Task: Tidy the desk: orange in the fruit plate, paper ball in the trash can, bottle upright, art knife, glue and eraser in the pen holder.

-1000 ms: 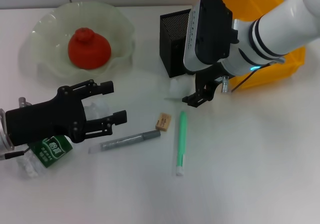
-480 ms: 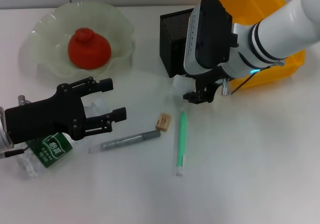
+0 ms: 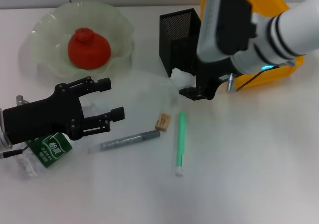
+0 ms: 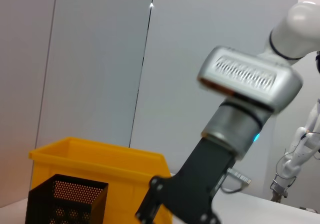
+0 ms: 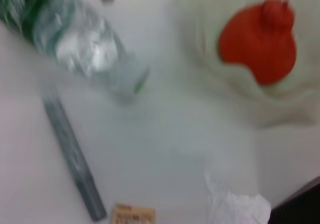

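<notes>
The paper ball (image 3: 180,76) was clamped in the right gripper (image 3: 192,88) just beside the pen holder (image 3: 178,40), with the trash can (image 3: 279,4) behind the arm. The left gripper (image 3: 107,100) was held with fingers apart above the lying bottle (image 3: 47,149). The orange (image 3: 88,48) was seen resting in the fruit plate (image 3: 45,29); the art knife (image 3: 130,139), eraser (image 3: 162,121) and glue (image 3: 180,142) were laid on the desk (image 3: 249,174).
</notes>
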Controlling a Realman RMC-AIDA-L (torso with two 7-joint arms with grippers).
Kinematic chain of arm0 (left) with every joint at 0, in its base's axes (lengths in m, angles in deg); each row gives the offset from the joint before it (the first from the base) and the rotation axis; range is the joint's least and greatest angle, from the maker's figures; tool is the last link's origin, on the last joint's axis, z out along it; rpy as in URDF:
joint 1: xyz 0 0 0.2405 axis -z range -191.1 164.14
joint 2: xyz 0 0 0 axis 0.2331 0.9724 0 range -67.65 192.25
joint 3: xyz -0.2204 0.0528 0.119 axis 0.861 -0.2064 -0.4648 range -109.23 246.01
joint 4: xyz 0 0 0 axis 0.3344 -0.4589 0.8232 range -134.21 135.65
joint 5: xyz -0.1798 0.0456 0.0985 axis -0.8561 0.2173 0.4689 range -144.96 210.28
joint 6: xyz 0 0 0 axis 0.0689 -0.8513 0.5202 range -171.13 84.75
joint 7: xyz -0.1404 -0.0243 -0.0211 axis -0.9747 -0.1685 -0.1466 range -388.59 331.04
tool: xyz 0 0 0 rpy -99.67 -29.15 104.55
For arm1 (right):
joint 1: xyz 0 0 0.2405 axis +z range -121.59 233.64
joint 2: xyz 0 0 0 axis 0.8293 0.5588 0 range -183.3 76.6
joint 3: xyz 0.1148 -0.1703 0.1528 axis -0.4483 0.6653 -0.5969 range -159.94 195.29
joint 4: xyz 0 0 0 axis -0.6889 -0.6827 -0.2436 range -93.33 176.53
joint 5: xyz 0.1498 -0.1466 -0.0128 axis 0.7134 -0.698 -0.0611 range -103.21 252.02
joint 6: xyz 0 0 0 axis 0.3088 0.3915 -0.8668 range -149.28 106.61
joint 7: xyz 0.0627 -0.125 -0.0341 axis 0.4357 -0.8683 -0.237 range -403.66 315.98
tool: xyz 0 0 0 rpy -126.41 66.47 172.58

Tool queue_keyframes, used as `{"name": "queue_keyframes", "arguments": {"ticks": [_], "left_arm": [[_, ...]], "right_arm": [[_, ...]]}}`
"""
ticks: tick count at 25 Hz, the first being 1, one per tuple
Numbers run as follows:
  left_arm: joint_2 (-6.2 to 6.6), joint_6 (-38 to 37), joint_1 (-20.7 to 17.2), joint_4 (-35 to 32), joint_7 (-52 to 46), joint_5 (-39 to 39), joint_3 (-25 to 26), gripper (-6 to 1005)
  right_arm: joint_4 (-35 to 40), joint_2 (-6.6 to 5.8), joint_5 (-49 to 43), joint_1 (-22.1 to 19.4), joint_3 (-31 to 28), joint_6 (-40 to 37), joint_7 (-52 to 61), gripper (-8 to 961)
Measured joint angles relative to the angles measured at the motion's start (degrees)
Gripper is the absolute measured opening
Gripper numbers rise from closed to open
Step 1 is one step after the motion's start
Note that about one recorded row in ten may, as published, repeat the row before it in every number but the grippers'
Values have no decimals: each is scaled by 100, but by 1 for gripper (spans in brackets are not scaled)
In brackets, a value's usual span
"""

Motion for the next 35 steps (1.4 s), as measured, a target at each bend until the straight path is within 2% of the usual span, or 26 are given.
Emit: {"name": "queue_keyframes", "arguments": {"ticks": [3, 4, 7, 8, 9, 10, 14, 18, 22, 26, 35], "left_arm": [[2, 0, -4, -3, 0, -1, 16, 803], [7, 1, -5, -4, 0, -1, 18, 803], [12, 1, -10, -6, 0, -1, 19, 803], [12, 1, -10, -6, 0, -1, 19, 803], [13, 1, -11, -7, 0, -1, 19, 803], [13, 1, -11, -7, 0, -1, 19, 803], [13, -4, 5, 7, 0, -1, 27, 803], [-19, -16, 16, 6, 0, 0, 30, 803], [-49, -18, 21, 8, 17, 2, 30, 803], [-79, -21, 22, 9, 37, 10, 30, 802], [-111, -33, -3, 6, 63, 34, 28, 802]], "right_arm": [[369, -7, 425, -300, -421, -383, -239, 445], [524, -9, 789, -512, -733, -643, -452, 445], [541, -17, 1528, -813, -1278, -1041, -907, 444], [541, -17, 1528, -813, -1278, -1041, -907, 444], [366, -24, 2110, -993, -1721, -1355, -1337, 444], [366, -24, 2110, -993, -1721, -1355, -1337, 444], [-511, -34, 3053, -1194, -2472, -1784, -2426, 444], [-1936, -45, 3712, -1225, -3205, -2191, -3929, 444], [-3214, -53, 3979, -1143, -3911, -2521, -5211, 443], [-4056, -31, 4097, -1126, -4358, -2717, -6094, 443], [-4256, -30, 4249, -1167, -4472, -2778, -6311, 450]]}}
